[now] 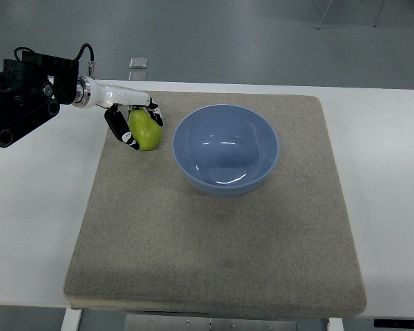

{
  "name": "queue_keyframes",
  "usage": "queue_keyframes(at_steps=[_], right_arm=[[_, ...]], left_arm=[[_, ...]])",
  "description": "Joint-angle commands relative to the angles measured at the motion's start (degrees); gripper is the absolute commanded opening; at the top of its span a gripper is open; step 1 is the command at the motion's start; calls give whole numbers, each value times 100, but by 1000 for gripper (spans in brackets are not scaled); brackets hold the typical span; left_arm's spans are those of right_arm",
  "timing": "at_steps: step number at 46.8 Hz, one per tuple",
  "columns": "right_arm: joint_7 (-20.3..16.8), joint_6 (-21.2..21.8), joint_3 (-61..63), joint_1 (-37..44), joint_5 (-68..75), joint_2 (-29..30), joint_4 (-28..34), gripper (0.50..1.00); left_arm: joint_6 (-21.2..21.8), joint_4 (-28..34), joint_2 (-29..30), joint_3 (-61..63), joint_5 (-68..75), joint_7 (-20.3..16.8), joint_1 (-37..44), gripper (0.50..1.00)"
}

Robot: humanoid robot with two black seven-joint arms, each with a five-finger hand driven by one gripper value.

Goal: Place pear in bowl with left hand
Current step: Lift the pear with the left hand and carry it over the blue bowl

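On a beige mat (214, 234) over a white table (386, 172), the left hand (132, 123) apparently grips the pear (145, 131) beside the bowl (225, 148).

A glossy, smooth blue plastic bowl (225, 149) sits on a matt, rough beige cloth mat (214, 241); beside the bowl, a smooth-skinned green pear (145, 129)
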Motion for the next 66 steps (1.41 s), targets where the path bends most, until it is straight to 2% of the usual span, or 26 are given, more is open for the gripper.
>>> queue_keyframes(at_steps=[1,28,42,66], right_arm=[[2,0,0,0,-4,0,4,924],[2,0,0,0,4,0,4,924],[2,0,0,0,-4,0,-5,926],[2,0,0,0,-4,0,-5,924]], left_arm=[[1,-10,8,-9,-139,0,-58,500],[9,-98,0,-430,-359,-9,-621,500],[123,-678,-18,-510,-385,-9,-665,500],[176,-792,-853,-440,-341,-9,-744,500]])
